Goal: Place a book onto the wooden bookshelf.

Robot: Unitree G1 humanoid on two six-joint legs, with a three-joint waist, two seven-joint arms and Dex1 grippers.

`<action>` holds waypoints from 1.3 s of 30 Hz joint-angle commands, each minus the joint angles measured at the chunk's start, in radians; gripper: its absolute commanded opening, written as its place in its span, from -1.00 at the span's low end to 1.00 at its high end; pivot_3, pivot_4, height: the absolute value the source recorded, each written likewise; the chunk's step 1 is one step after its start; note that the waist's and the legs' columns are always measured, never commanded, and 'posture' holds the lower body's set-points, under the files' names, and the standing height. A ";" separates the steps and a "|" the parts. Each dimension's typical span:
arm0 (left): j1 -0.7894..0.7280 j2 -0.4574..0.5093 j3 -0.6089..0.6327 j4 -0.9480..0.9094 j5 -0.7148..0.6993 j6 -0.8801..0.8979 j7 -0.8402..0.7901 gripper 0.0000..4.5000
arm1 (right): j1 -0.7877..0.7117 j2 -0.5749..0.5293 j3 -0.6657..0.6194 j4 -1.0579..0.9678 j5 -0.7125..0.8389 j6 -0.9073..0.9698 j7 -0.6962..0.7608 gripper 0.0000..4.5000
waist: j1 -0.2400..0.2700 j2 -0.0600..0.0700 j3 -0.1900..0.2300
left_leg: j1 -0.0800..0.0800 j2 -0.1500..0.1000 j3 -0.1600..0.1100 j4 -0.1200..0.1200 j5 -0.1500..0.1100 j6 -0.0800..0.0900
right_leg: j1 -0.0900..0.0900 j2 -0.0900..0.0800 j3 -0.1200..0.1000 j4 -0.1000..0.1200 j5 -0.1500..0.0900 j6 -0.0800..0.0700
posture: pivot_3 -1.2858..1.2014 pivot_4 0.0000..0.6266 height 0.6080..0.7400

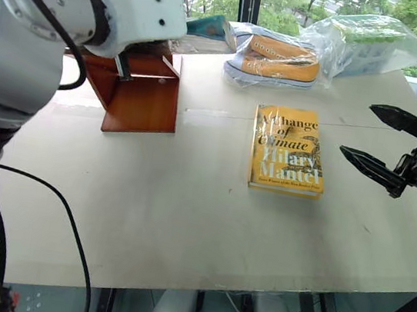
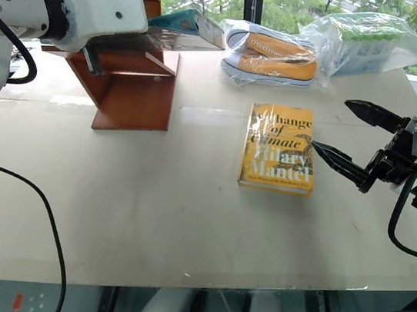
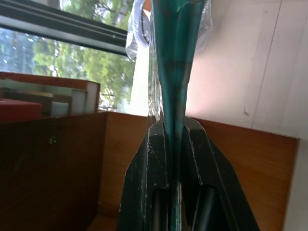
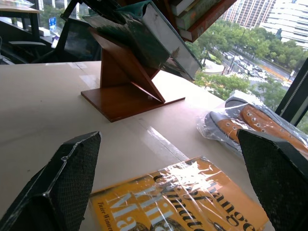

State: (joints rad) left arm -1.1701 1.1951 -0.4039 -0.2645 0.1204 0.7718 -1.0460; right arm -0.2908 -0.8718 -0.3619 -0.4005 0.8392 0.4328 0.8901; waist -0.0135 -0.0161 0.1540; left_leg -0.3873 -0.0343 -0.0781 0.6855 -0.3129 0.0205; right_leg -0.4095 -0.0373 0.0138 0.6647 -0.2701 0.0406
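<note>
Item 1, my left gripper (image 3: pixel 174 139): fingers (image 3: pixel 144 178) clamped tight on the book (image 3: pixel 175 57), which runs edge-on between them and away from my wrist, its teal cover under shiny clear wrap. From the head camera the book (image 2: pixel 182 24) pokes out past my white left hand at about 11 o'clock on the table, raised off the surface, right at the wooden bookshelf (image 1: pixel 141 92).

Item 2, the wooden bookshelf: reddish-brown boards, flat base on the table, slanted panels rising from it. It stands at 10 to 11 o'clock from the table's middle. My right wrist camera shows other books leaning on its upper boards.

Item 3, my right gripper (image 1: pixel 377 141): both black fingers (image 1: pixel 369 164) spread wide, nothing between them, hanging above the table at 3 o'clock, just beside the yellow book (image 1: pixel 288 149).

Item 4, yellow book: lies flat, cover up, wrapped in plastic, slightly right of the table's centre, well apart from the bookshelf.

Item 5, orange shoe (image 1: pixel 278 59): in a clear bag at 12 o'clock, near the window edge.

Item 6, clear plastic bag (image 1: pixel 365 40) with something green and white inside: at 1 o'clock, touching the shoe's bag.

Item 7, table (image 1: pixel 183 222): pale, flat top.
</note>
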 commanded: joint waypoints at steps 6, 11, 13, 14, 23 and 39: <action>0.041 0.102 -0.014 0.045 0.173 0.017 -0.136 -0.96 | -0.046 0.028 -0.023 -0.018 0.040 -0.012 0.011 1.00 | -0.017 0.000 0.000 | 0.002 0.000 0.001 -0.001 0.000 0.000 | 0.000 0.000 0.002 0.001 0.000 0.000 | 0.03 -0.52 1.00; 0.085 0.090 0.007 0.076 0.219 -0.031 -0.133 -0.96 | -0.060 0.048 0.005 -0.008 0.020 -0.021 0.015 1.00 | -0.032 0.000 0.000 | 0.005 0.000 0.003 -0.002 0.000 0.000 | 0.000 0.000 0.006 0.004 0.000 0.000 | 0.03 -0.52 1.00; 0.090 0.053 0.017 0.082 0.207 0.009 -0.132 -0.96 | -0.069 0.051 0.013 -0.002 0.012 -0.021 0.018 1.00 | -0.032 0.000 0.000 | 0.007 0.001 0.003 -0.002 0.000 0.000 | 0.000 0.000 0.009 0.006 0.000 0.000 | 0.03 -0.52 1.00; 0.088 0.034 0.028 0.081 0.199 0.032 -0.133 -0.71 | -0.072 0.053 0.016 -0.002 0.006 -0.022 0.017 1.00 | -0.032 0.000 0.000 | 0.007 0.001 0.003 -0.002 0.000 0.000 | -0.001 0.001 0.010 0.008 0.000 0.000 | 0.03 -0.52 1.00; 0.020 0.002 0.609 -0.051 -0.312 0.441 -0.365 0.26 | -0.143 0.067 0.031 -0.015 0.033 0.026 -0.033 1.00 | -0.033 -0.006 0.004 | 0.004 0.000 0.001 0.002 0.000 0.000 | -0.004 0.001 0.008 0.013 0.000 0.000 | 0.03 -0.52 1.00; 1.069 -0.758 0.814 -0.471 -0.410 0.078 0.092 0.26 | -0.070 0.074 -0.034 -0.027 0.069 0.060 -0.036 1.00 | 0.026 -0.006 0.000 | 0.007 0.000 -0.004 0.005 0.001 -0.002 | 0.002 -0.008 0.003 0.008 0.003 -0.002 | 0.03 -0.52 1.00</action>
State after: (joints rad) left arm -0.1491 0.4288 0.4564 -0.7465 -0.3255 1.0048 -0.9781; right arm -0.3960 -0.7719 -0.3324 -0.3854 0.8918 0.4875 0.8492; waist 0.0125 -0.0219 0.1538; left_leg -0.3801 -0.0348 -0.0823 0.6891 -0.3123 0.0186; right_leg -0.4072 -0.0453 0.0174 0.6723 -0.2668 0.0389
